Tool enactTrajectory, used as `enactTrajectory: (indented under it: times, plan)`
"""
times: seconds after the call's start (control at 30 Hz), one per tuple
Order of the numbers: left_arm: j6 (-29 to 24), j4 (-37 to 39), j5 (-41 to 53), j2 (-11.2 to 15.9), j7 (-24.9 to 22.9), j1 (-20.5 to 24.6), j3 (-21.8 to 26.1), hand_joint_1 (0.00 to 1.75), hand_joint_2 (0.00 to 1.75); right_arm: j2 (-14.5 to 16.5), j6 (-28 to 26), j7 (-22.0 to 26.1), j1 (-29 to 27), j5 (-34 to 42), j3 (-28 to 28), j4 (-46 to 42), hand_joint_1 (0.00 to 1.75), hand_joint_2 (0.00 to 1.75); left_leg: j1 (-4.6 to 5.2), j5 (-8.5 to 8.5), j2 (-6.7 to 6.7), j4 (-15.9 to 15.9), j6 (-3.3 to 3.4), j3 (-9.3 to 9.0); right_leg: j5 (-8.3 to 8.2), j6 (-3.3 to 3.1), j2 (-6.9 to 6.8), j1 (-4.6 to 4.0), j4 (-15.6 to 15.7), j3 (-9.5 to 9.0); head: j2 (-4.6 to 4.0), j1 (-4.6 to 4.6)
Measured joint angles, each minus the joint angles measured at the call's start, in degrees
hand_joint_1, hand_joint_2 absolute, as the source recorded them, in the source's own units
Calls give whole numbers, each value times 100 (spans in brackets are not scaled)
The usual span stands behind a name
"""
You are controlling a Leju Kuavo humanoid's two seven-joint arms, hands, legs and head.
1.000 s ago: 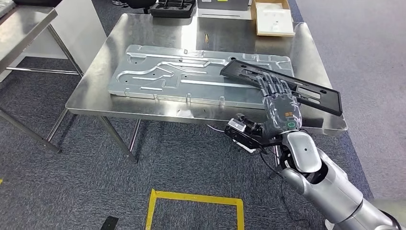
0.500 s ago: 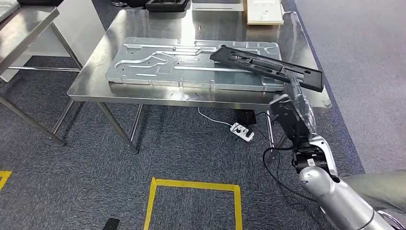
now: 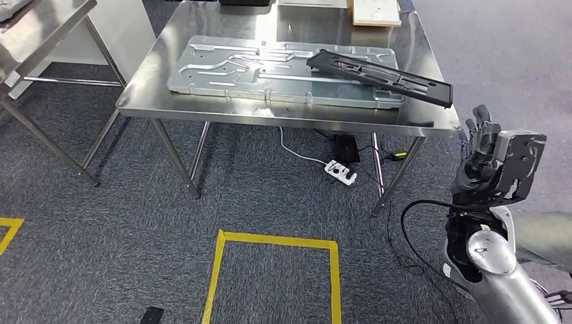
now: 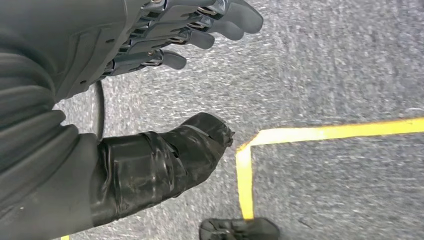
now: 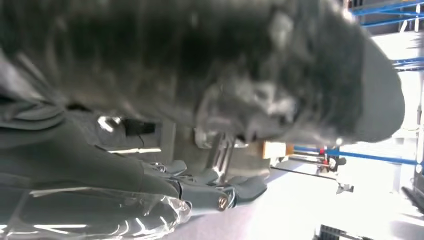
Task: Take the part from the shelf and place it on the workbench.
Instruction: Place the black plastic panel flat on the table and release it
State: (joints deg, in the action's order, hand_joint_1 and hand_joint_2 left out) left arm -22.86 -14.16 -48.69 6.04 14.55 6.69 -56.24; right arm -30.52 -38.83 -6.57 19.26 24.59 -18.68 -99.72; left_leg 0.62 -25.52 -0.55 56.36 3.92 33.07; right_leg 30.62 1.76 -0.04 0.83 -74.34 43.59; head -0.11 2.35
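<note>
Now the black part (image 3: 381, 78) lies on the steel desk (image 3: 270, 115), resting across the right end of the big grey metal plate (image 3: 222, 71), tilted so one end reaches toward the desk's right edge. Nothing touches it.

My right hand (image 3: 484, 162) is raised off the desk's right front corner, well apart from the part, fingers (image 3: 480, 120) pointing up and spread, holding nothing. The right wrist view is blurred, but its fingers (image 5: 210, 187) lie loose with nothing in them.

My left hand (image 4: 115, 90) hangs over the grey carpet (image 4: 325, 65): fingers (image 4: 200, 25) extended and apart from the taped thumb (image 4: 165, 160), released, nothing between them.

Under the desk: a white power strip (image 3: 340, 171) and cables. Yellow tape (image 3: 270, 243) marks a square on the carpet in front of me. A second steel desk (image 3: 34, 34) stands at far left.
</note>
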Motion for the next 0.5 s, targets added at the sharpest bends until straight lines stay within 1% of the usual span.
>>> enactTrajectory:
  times: [0.03, 0.07, 0.1, 0.13, 0.17, 0.2, 0.23, 0.27, 0.3, 0.33, 0.37, 0.4, 0.43, 0.47, 0.5]
  plan:
    - [-3, 0, 1, -1, 12, 0, 0, 0, 175, -1, 16, 66, -51, 228, 60, -33, 0, 0, -3, 72, 0, 18, -11, 113, -102, 15, 0, 9, -94, -97, 0, 0]
    - [-5, 0, -1, -1, 22, -2, 0, 0, 175, -1, 41, 144, -93, 494, 114, -62, 0, 0, -7, 140, 0, 47, -28, 233, -251, 29, -1, 21, 1, -288, 0, -1]
    - [-9, 0, -3, -1, 33, -3, 0, 0, 175, -2, 65, 230, -123, 769, 161, -91, 0, 0, -12, 200, 1, 95, -54, 346, -325, 40, -3, 38, 295, -588, 0, -1]
    - [-14, 0, -8, 1, 46, -6, 0, 0, 175, -3, 85, 320, -142, 1027, 207, -125, 0, 0, -8, 246, 4, 160, -81, 461, -285, 47, -5, 44, 727, -950, 0, -4]
    - [-20, 1, -13, 2, 57, -7, 0, 0, 175, -6, 90, 411, -164, 1230, 248, -168, 0, 0, -3, 283, 7, 227, -113, 542, -171, 33, 0, 41, 1110, -1245, 1, 6]
    - [-27, 2, -19, 2, 66, -8, 0, 0, 175, -14, 81, 494, -188, 1388, 285, -214, 0, 0, 3, 319, 9, 279, -146, 591, -44, 7, 3, 33, 1392, -1439, 1, 9]
    - [-33, 3, -27, 3, 70, -12, 0, 0, 175, -22, 65, 562, -216, 1513, 314, -261, 0, 0, 6, 356, 12, 305, -180, 618, 26, -31, 8, 13, 1529, -1507, 1, 16]
    - [-36, 6, -35, 2, 69, -18, 0, 0, 175, -30, 45, 618, -252, 1609, 333, -300, 0, 0, -3, 391, 14, 311, -218, 633, 6, -86, 6, 9, 1536, -1476, 1, 22]
    - [-38, 8, -43, 2, 66, -24, 0, 0, 175, -36, 22, 657, -279, 1685, 344, -335, 0, 0, -19, 360, 17, 337, -257, 658, -46, -133, -3, 9, 1541, -1435, 0, 15]
    - [-38, 9, -49, 1, 62, -31, 0, 0, 175, -36, 3, 688, -300, 1737, 349, -367, 0, 0, -34, 262, 20, 397, -291, 700, -102, -179, -9, 9, 1546, -1393, 0, 16]
    - [-38, 11, -51, -1, 56, -35, 0, 0, 175, -36, -10, 712, -318, 1767, 356, -398, 0, 0, -47, 92, 22, 509, -321, 755, -160, -219, -16, 17, 1554, -1343, 0, 20]
    - [-38, 11, -54, -3, 50, -34, 0, 0, 175, -36, -21, 743, -336, 1791, 373, -437, 0, 0, -58, -176, 23, 732, -347, 822, -216, -244, -18, 15, 1554, -1279, 0, 28]
    - [-38, 11, -56, -4, 44, -32, 0, 0, 175, -36, -27, 773, -357, 1805, 392, -470, 0, 0, -63, -424, 23, 982, -366, 887, -264, -261, -17, 12, 1553, -1219, 0, 35]
    - [-38, 11, -58, -5, 36, -31, 0, 0, 175, -36, -30, 812, -386, 1814, 422, -507, 0, 0, -70, -651, 22, 1299, -384, 945, -323, -270, -17, 8, 1550, -1150, 0, 42]
    - [-38, 12, -60, -5, 28, -30, 0, 0, 175, -36, -32, 851, -422, 1816, 456, -542, 0, 0, -75, -806, 22, 1605, -397, 985, -385, -274, -16, 2, 1547, -1075, 0, 44]
